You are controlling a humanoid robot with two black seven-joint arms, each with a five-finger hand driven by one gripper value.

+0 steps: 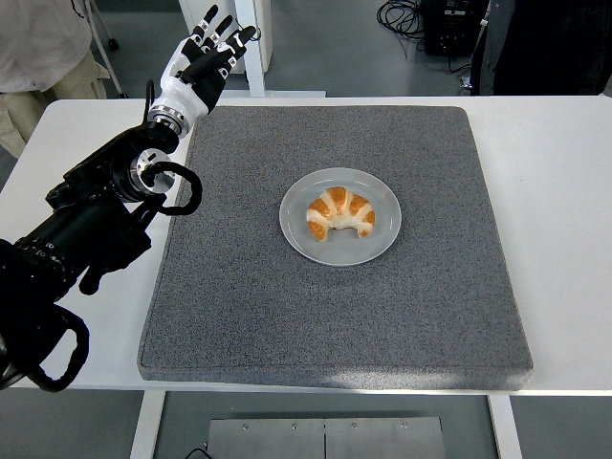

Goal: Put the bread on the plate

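Observation:
A golden croissant (340,213) lies on the pale round plate (298,234) in the middle of the grey mat (239,287). My left hand (203,59) is raised over the mat's far left corner, fingers spread and holding nothing. Its black arm (91,225) reaches in from the left edge. The hand is well to the left of and beyond the plate. My right arm does not show.
The mat covers most of the white table (564,191). A person stands at the top left (43,48), another at the top right (545,43). A white stand (251,48) and cables lie beyond the far edge.

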